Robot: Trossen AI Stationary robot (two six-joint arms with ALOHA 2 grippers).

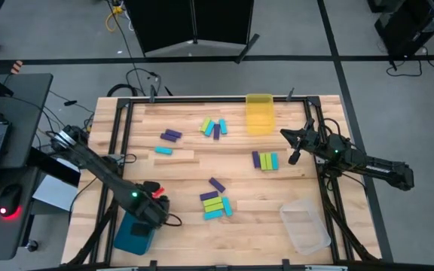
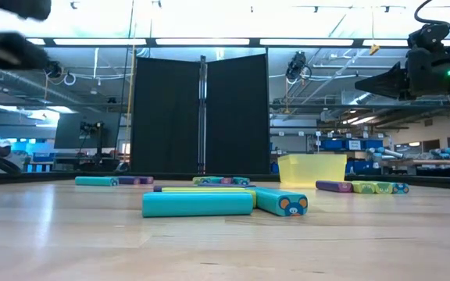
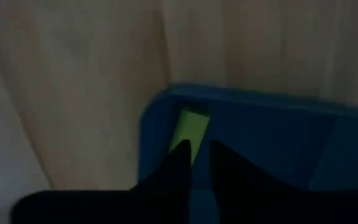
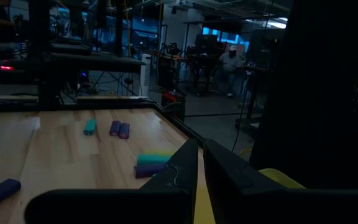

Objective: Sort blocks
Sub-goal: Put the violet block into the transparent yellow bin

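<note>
My left gripper (image 3: 199,155) hangs shut over the teal bin (image 1: 132,235) at the table's near left corner, pointing down. Below its fingertips a lime green block (image 3: 191,127) lies flat on the bin's floor (image 3: 260,137), close to one corner, and no finger touches it. Other purple, green and cyan blocks lie on the table: one group near the front middle (image 1: 215,205), another at the right (image 1: 264,160), and a third toward the back (image 1: 215,126). My right gripper (image 1: 283,135) waits shut and level above the right side.
A yellow bin (image 1: 259,113) stands at the far edge and a clear bin (image 1: 305,226) lies at the near right. Single blocks lie at the left (image 1: 172,135) (image 1: 163,150) and in the middle (image 1: 216,184). A black metal frame (image 1: 202,98) borders the table.
</note>
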